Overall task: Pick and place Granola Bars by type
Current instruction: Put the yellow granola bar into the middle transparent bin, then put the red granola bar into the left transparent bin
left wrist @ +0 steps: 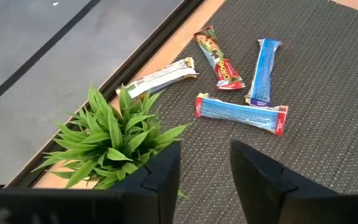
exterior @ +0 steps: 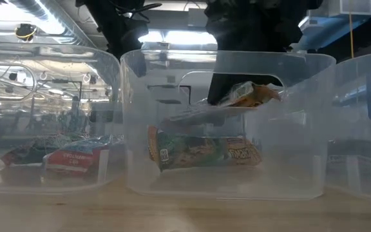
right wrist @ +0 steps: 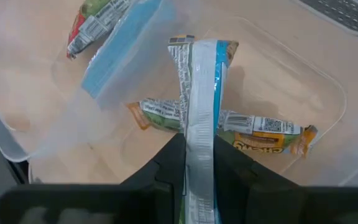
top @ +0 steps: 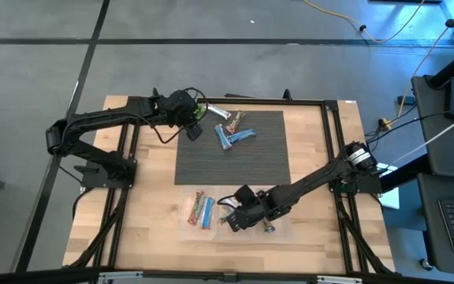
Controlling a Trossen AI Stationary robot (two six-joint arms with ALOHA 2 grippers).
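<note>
Right claw [right wrist: 199, 163] pinches one slim crinkly foil bar [right wrist: 202, 106], silver-white with a blue edge, over a clear plastic bin [right wrist: 303, 74]; one orange bar [right wrist: 253, 132] lies flat right below it. Left claw [left wrist: 205, 163] gapes empty beside a leafy plant [left wrist: 107, 134]; four bars [left wrist: 241, 113] lie ahead on the ribbed dark mat [left wrist: 328, 93].

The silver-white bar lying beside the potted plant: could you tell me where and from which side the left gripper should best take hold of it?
Probably at the silver-white bar's free end, away from the potted plant, coming straight down with the fingers across its narrow width. It lies flat on the table edge, and leaves overlap its near end. The left gripper is open near the plant.
</note>
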